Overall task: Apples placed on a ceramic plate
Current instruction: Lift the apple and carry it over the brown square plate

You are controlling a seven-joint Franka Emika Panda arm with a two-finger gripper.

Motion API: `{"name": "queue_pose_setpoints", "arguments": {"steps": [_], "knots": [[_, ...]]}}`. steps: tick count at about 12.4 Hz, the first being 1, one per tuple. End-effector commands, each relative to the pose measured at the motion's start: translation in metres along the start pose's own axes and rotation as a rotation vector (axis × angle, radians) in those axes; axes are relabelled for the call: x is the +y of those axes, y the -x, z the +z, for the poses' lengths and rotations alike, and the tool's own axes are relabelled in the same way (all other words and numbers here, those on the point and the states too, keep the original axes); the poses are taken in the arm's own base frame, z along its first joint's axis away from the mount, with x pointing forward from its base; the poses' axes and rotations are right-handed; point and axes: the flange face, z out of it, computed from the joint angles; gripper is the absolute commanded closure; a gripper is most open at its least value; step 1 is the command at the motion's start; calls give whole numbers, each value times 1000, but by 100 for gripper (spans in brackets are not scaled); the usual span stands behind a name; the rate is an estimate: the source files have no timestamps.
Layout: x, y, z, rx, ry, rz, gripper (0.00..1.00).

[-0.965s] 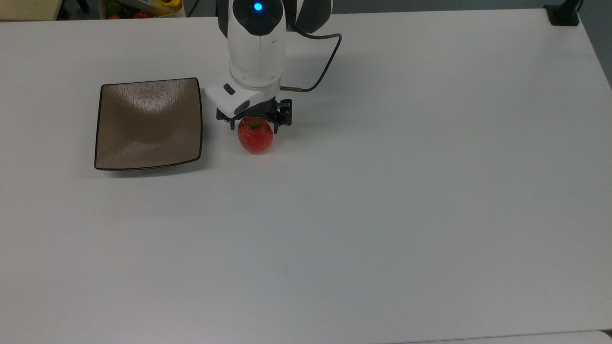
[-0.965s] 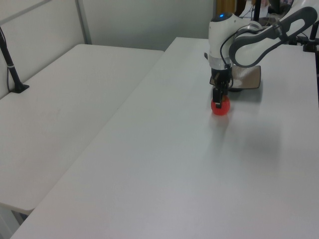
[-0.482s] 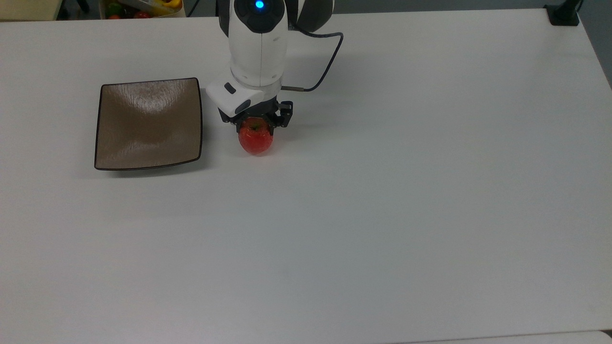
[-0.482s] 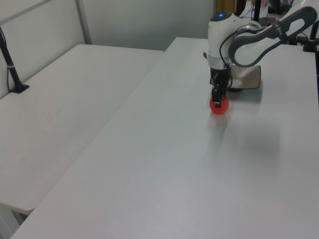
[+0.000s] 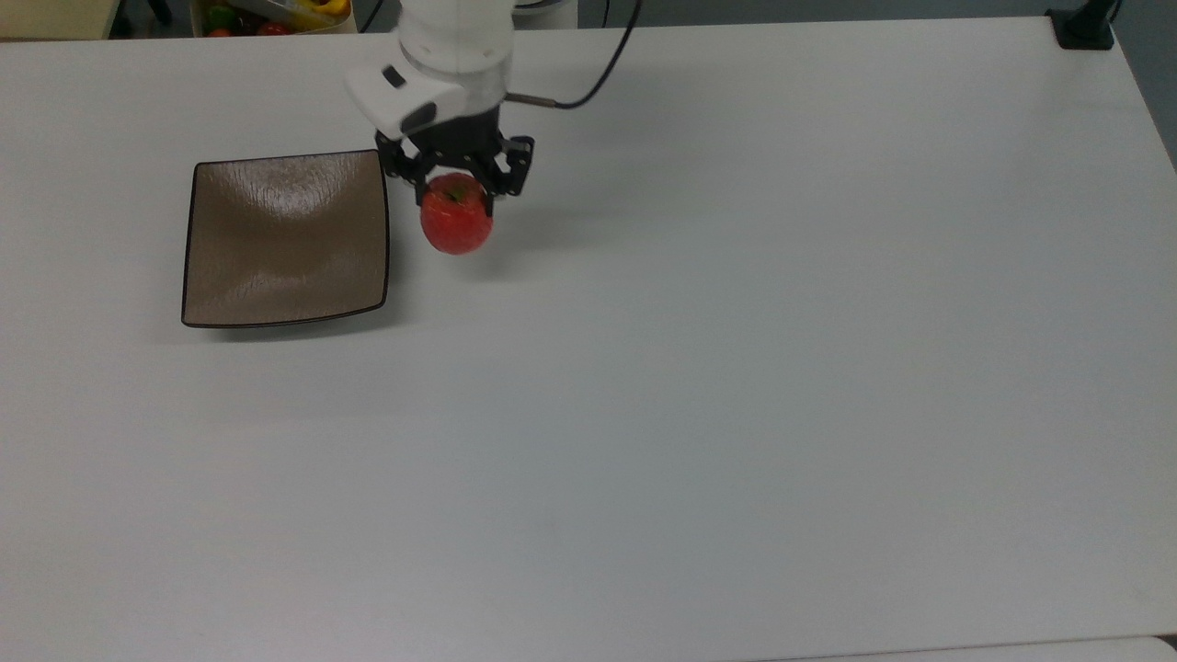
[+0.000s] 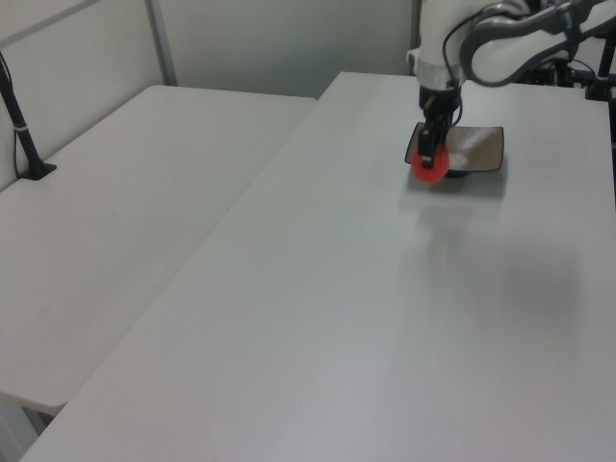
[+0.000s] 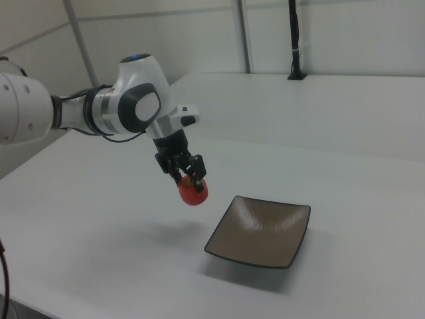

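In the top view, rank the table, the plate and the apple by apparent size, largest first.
1. The table.
2. The plate.
3. The apple, lifted in the gripper; being nearer the camera may enlarge it slightly, yet it looks clearly smallest.

Arm (image 5: 455, 37) cut off by top view's top edge; base out of frame in left view and right view too. Gripper (image 5: 452, 179) covers apple's (image 5: 455, 221) top. In left view, apple (image 6: 430, 167) hides plate's (image 6: 476, 149) near-left corner. Far-left bin (image 5: 267, 14) contents cropped, too small to ID.
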Motion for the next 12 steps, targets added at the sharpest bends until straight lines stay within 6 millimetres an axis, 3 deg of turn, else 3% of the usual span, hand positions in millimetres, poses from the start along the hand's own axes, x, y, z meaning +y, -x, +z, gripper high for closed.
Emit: {"name": "queue_pose_setpoints", "arguments": {"steps": [1,4,8,9,10,12], "knots": [[54,16,-7,-2,19,50,43],[103,17,6,-16,29,78,43],[138,15,36,-43,42,103,39],[141,12,42,-25,41,108,29],[142,11,45,-26,41,120,0],[139,11,45,-27,40,117,0]]}}
